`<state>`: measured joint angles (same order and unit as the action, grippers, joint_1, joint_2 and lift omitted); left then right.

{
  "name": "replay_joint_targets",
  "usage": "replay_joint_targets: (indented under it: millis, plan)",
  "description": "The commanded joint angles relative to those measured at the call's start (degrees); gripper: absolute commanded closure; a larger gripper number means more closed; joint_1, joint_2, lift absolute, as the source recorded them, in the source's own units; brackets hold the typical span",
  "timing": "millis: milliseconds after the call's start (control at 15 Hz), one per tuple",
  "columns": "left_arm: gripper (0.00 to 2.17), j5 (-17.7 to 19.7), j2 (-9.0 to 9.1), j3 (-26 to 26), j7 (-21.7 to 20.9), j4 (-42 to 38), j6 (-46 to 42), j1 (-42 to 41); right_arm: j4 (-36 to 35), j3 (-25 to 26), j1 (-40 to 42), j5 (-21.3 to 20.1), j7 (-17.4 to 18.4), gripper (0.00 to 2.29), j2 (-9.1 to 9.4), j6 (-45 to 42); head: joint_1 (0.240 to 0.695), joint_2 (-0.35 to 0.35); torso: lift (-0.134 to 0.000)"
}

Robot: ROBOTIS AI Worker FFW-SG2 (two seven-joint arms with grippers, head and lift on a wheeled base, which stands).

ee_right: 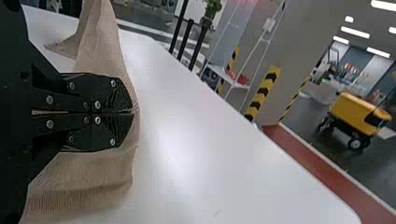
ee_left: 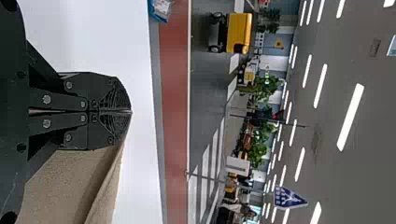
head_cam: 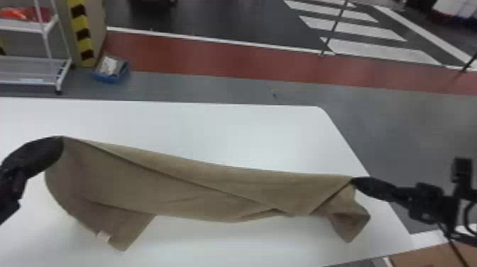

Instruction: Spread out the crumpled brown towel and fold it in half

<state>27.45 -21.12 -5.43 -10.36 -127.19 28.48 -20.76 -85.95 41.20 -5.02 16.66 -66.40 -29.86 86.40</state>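
The left gripper point(head_cam: 60, 142), at the left of the head view, pinches one upper corner of the brown towel point(head_cam: 198, 191), and the right gripper point(head_cam: 356, 181), at the right, pinches the other end of its top edge. Between them the towel stretches in a long, slightly sagging band in front of the white table point(head_cam: 220, 135); a diagonal crease crosses it, one lower corner with a small white tag point(head_cam: 104, 236) droops near the left end, and another is bunched near the right. Whether the lower edge touches the table, I cannot tell. In the left wrist view, the two black fingers are pressed together, with cloth falling away from beside them. In the right wrist view, the fingers are likewise closed, cloth wrapping around their tips and running off to both sides. Judging from this, the spreading is partly done: the towel is drawn out lengthwise, but its layers overlap and its lower part has yet to be opened. Laying it flat, smoothing it and the fold in half all seem to be left.
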Motion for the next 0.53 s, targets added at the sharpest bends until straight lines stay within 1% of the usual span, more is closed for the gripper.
replay_joint_targets:
  millis: [0, 67, 133, 200, 267, 333, 400, 467]
  plan:
    - [2.06, -2.4, 1.08, 3.7, 0.0, 2.6, 0.1, 2.3, 14.6, -4.5, -5.7, -4.1, 3.7, 1.29, -0.64, -11.7, 0.695, -0.304, -0.12]
    - [2.06, -3.4, 1.44, 4.9, 0.1, 3.3, 0.1, 2.7, 22.4, -5.6, -9.4, -4.4, 5.7, 1.29, -1.61, -17.2, 0.695, -0.316, -0.12]
    - [2.06, -3.8, 1.7, 5.9, 0.1, 4.0, 0.1, 3.4, 27.4, -6.5, -11.6, -4.3, 8.2, 1.24, -2.4, -21.6, 0.695, -0.344, -0.12]
    - [2.06, -3.9, 1.87, 6.6, 0.2, 4.7, 0.1, 4.1, 29.7, -8.3, -12.7, -4.3, 10.7, 0.88, -2.4, -26.1, 0.695, -0.35, -0.12]
    - [2.06, -4.4, 2.14, 6.9, 0.3, 4.9, 0.1, 4.4, 30.4, -10.3, -12.7, -4.4, 12.4, 0.46, -2.4, -30.0, 0.695, -0.35, -0.12]
    - [2.06, -4.4, 2.14, 7.1, 0.3, 5.1, 0.1, 4.6, 30.4, -10.5, -12.7, -4.4, 13.1, 0.01, -1.96, -32.8, 0.695, -0.35, -0.12]
    - [2.06, -4.4, 2.14, 7.1, 0.4, 5.0, 0.1, 4.6, 30.4, -9.9, -11.8, -4.4, 13.1, 0.0, -1.7, -36.9, 0.695, -0.35, -0.12]
    - [2.06, -4.4, 2.14, 7.1, 0.5, 5.0, 0.1, 4.6, 29.3, -8.7, -9.9, -3.7, 12.0, 0.01, -1.7, -39.7, 0.695, -0.35, -0.12]
